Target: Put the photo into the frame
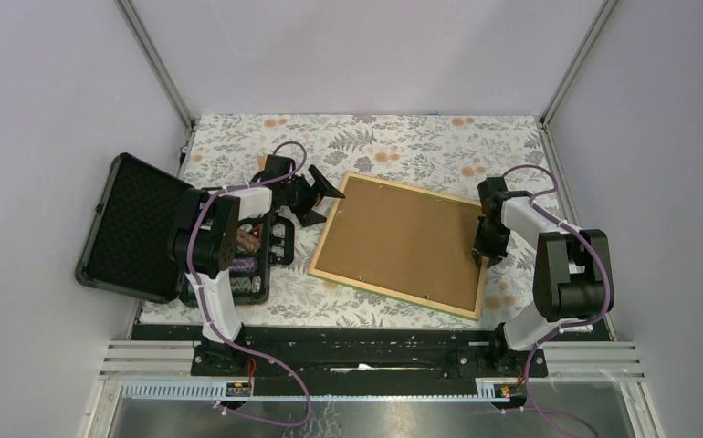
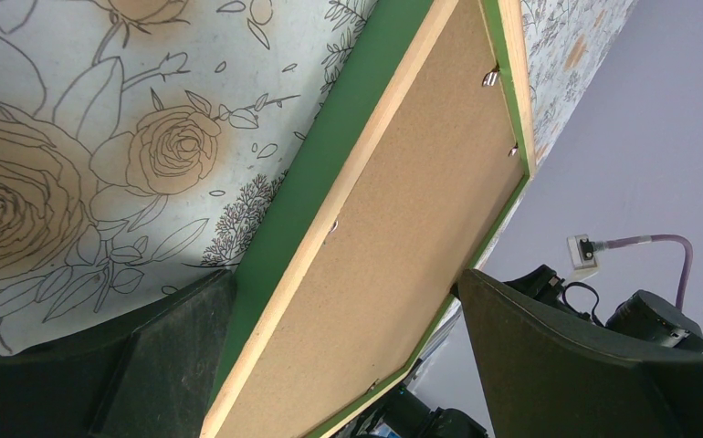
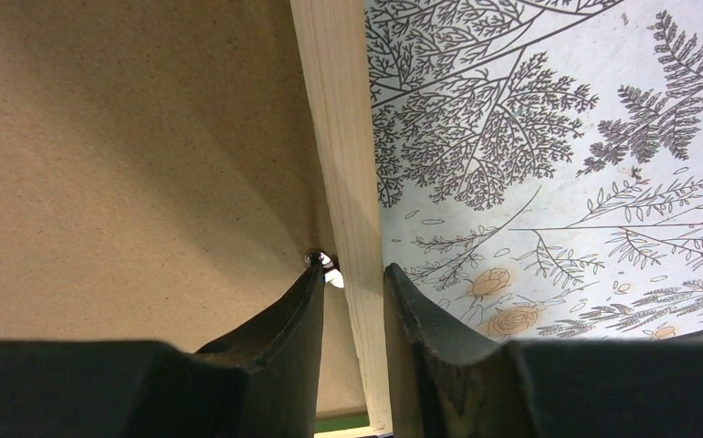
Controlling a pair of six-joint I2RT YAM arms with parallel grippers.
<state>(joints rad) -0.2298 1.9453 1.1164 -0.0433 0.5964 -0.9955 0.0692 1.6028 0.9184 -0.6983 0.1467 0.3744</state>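
The frame [image 1: 393,294] lies face down on the floral cloth [image 1: 421,146], brown board [image 1: 401,242] up, between the two arms. The right gripper [image 3: 355,278] straddles its right wooden rail, jaws fairly close: one finger [image 3: 302,319] rests on the board by a metal tab [image 3: 330,266], the other sits outside the rail (a firm pinch cannot be told). The left gripper [image 1: 322,203] hangs wide open and empty beside the frame's far-left corner, near the open black case [image 1: 138,228]
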